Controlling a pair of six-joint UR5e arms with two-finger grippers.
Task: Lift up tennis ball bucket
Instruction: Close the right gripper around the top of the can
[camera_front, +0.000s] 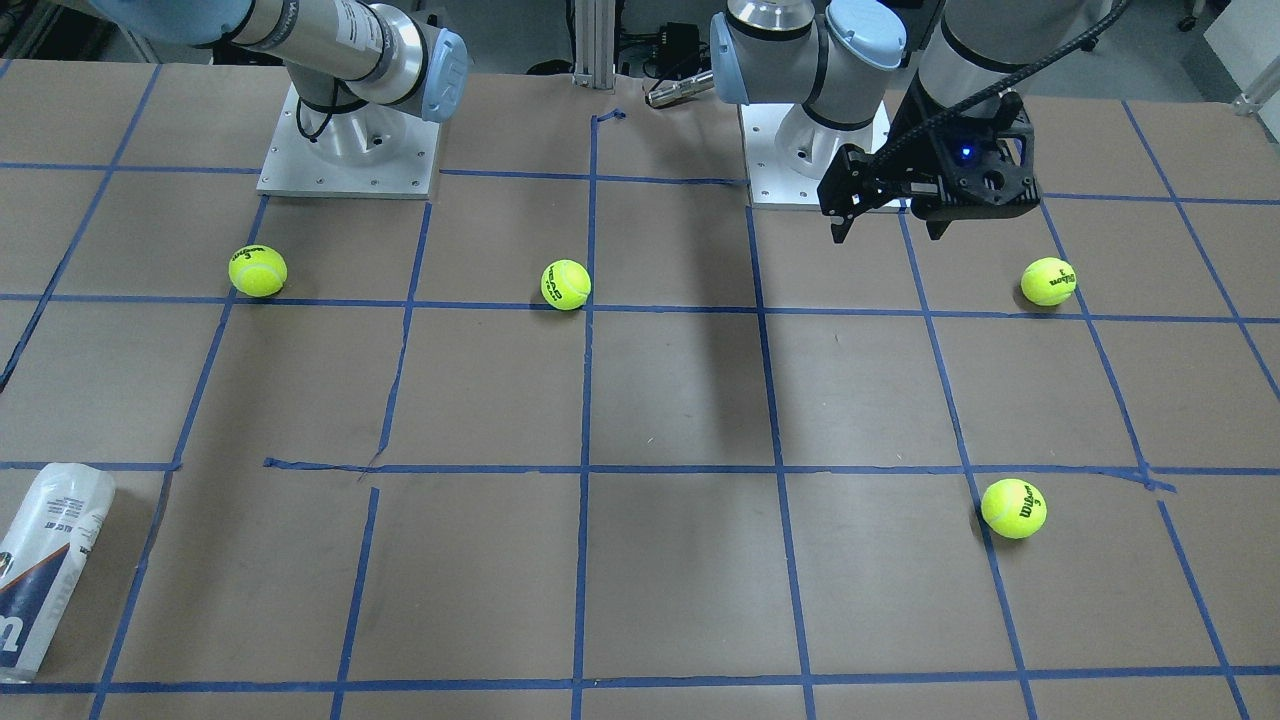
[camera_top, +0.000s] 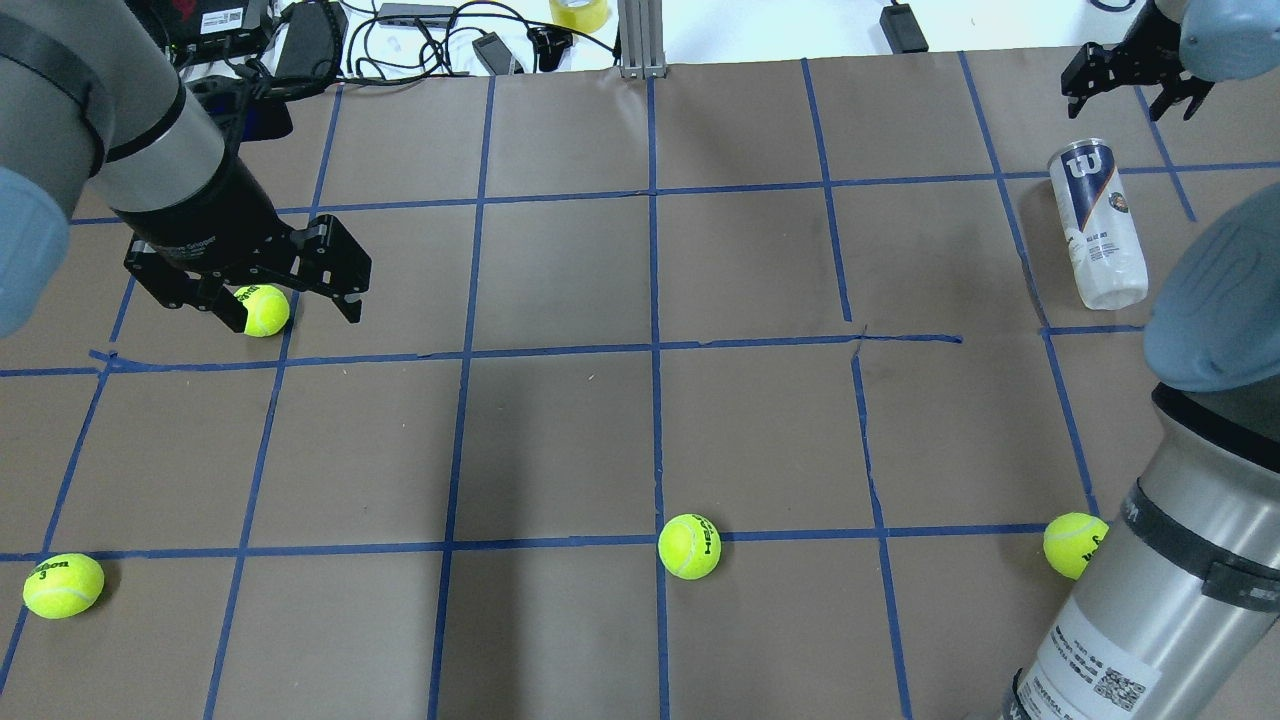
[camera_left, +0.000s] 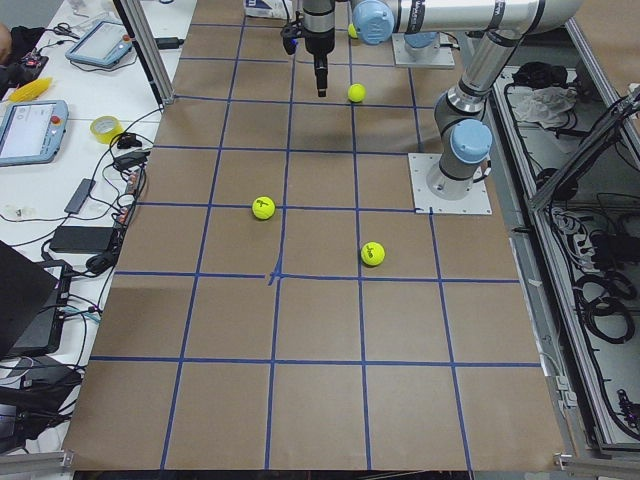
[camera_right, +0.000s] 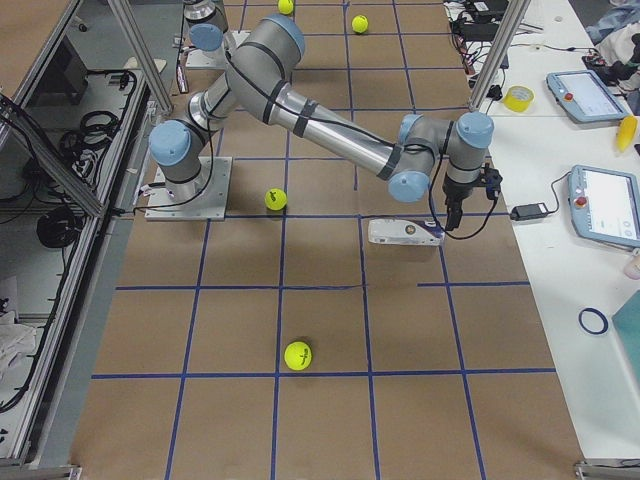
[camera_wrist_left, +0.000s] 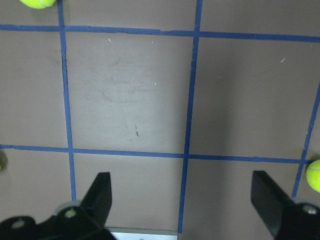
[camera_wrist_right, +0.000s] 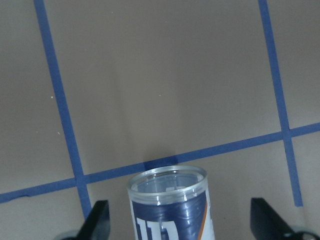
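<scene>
The tennis ball bucket (camera_top: 1097, 225), a clear can with a white and navy label, lies on its side at the table's far right. It also shows in the front view (camera_front: 45, 570) and the exterior right view (camera_right: 405, 232). My right gripper (camera_top: 1130, 100) is open and empty, hovering above the can's far end. In the right wrist view its fingers (camera_wrist_right: 97, 222) flank the can's clear rim (camera_wrist_right: 167, 180) without touching it. My left gripper (camera_top: 290, 315) is open and empty, held above the table on the left, over bare table short of a tennis ball (camera_top: 262, 310).
Three more tennis balls lie on the brown table: near left (camera_top: 62, 585), near centre (camera_top: 689, 546) and near right (camera_top: 1072, 545), beside my right arm's base link (camera_top: 1150, 600). Cables and a tape roll (camera_top: 578, 12) lie past the far edge.
</scene>
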